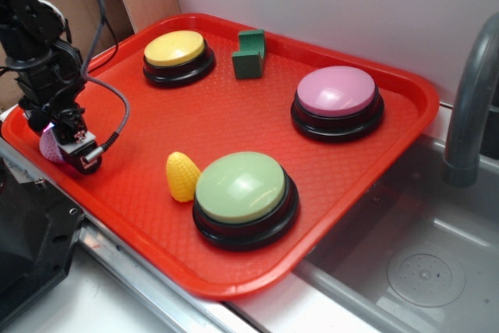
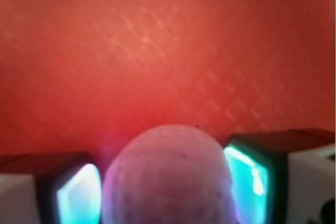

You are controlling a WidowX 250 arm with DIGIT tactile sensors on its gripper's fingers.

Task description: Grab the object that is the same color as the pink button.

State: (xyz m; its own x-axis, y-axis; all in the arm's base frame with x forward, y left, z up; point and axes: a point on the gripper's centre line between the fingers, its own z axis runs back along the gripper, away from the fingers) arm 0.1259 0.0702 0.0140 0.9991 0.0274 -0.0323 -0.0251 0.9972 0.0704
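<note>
The object, a small pink ball with a bumpy surface, lies at the left edge of the red tray. My gripper is down on it there. In the wrist view the ball fills the gap between both fingers, and the pads press its sides just above the tray floor. The gripper is shut on the ball. The pink button, a large dome on a black base, sits at the tray's far right, well away from the gripper.
On the tray also stand a yellow button at the back, a green button at the front, a yellow corn toy beside it and a green block. A grey faucet and sink lie to the right.
</note>
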